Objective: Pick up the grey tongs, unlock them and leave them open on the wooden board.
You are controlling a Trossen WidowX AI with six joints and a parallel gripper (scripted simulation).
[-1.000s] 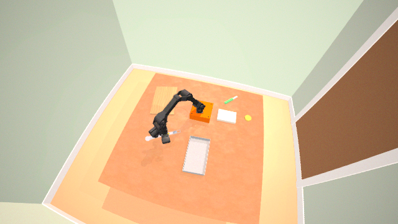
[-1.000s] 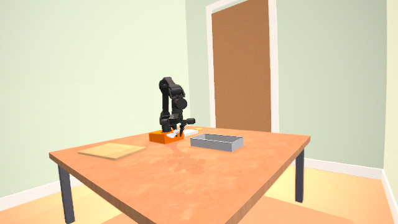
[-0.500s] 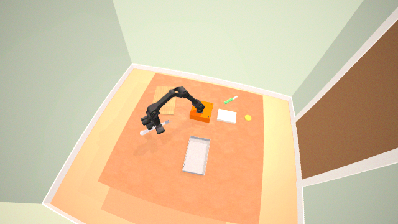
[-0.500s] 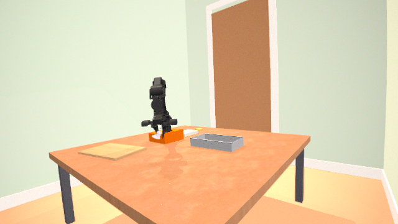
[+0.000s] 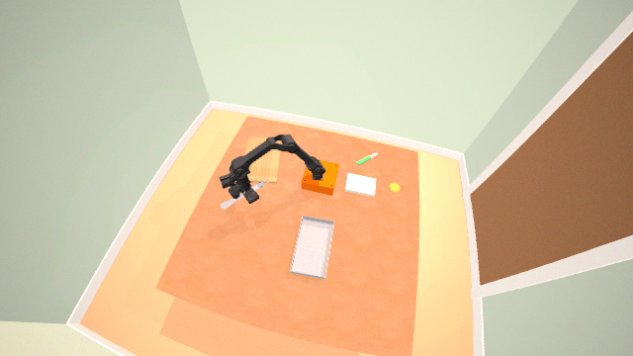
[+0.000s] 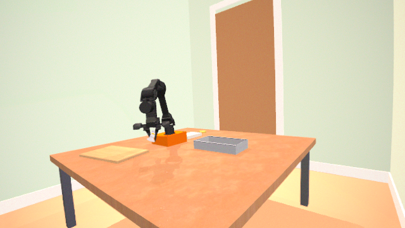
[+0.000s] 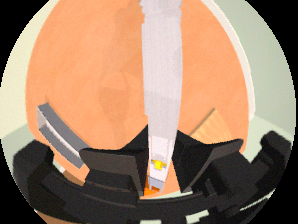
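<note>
Fingers clamped on long, pale-grey tongs above the desk, near the flat, rectangular wooden board, should hold firmly while the wrist pitches the tips down before any unlocking squeeze.
</note>
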